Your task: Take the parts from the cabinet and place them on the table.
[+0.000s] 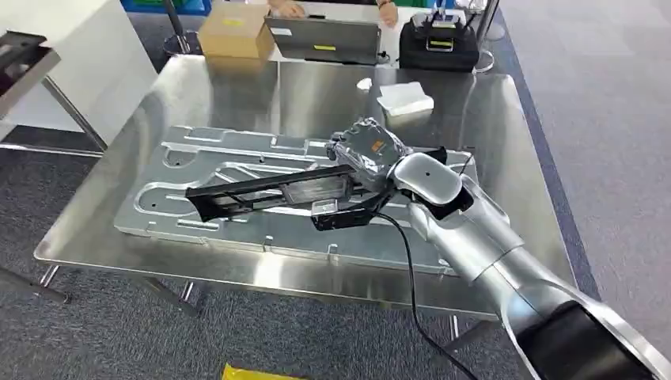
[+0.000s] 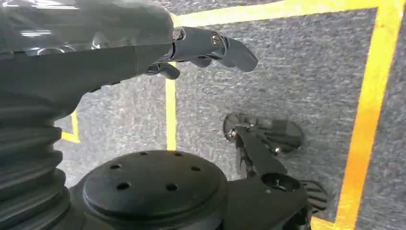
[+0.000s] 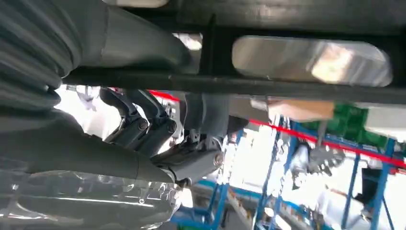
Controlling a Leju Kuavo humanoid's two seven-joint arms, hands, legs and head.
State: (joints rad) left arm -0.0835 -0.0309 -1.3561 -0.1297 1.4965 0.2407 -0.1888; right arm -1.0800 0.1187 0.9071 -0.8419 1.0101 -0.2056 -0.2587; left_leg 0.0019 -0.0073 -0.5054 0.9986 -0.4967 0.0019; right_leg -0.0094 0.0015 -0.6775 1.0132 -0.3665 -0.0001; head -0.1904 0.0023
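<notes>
A long black frame part (image 1: pixel 253 191) lies low over a large silver stamped panel (image 1: pixel 214 150) on the steel table (image 1: pixel 237 87). My right hand (image 1: pixel 365 150) grips the part's right end, and whether the part touches the panel I cannot tell. In the right wrist view the black part (image 3: pixel 287 86) runs across close to the camera, with the right hand (image 3: pixel 158 129) curled around it. My left hand (image 2: pixel 210 45) hangs over the carpet, its fingers stretched out with nothing in them.
At the table's far edge stand a cardboard box (image 1: pixel 233 32), a laptop (image 1: pixel 320 39) and a black device (image 1: pixel 439 43); a person's hands (image 1: pixel 289 8) rest behind them. A white cloth (image 1: pixel 405 99) lies nearby. Yellow floor lines (image 2: pixel 368 105) cross the carpet.
</notes>
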